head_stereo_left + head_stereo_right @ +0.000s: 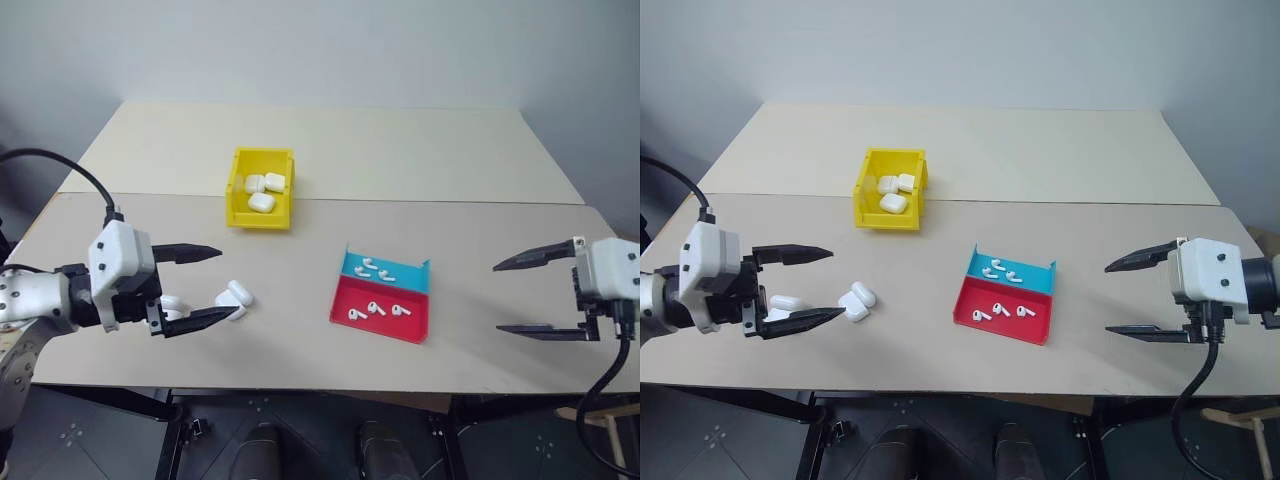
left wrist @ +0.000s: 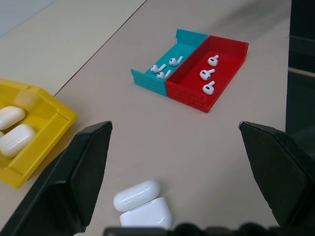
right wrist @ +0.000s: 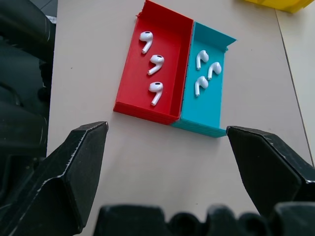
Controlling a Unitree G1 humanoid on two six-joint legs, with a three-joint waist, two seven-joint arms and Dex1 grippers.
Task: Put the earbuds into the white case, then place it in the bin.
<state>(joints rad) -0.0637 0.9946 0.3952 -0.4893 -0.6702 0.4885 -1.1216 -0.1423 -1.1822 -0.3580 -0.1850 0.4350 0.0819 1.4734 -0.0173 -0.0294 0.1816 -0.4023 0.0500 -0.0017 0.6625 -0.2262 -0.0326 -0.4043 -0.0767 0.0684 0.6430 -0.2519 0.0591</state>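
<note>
Several earbuds lie in a two-part tray: some in the red half, some in the blue half. One open white case lies on the table, just past my left gripper's fingertips. A second case rests farther back by its fingers. The left gripper is open and holds nothing. The yellow bin stands behind the cases with three white cases inside. My right gripper hovers open and empty to the right of the tray, pointing at it.
The red-and-blue tray sits mid-table between the two grippers. A seam runs across the table under the bin. Bare tabletop lies between the tray and the loose cases.
</note>
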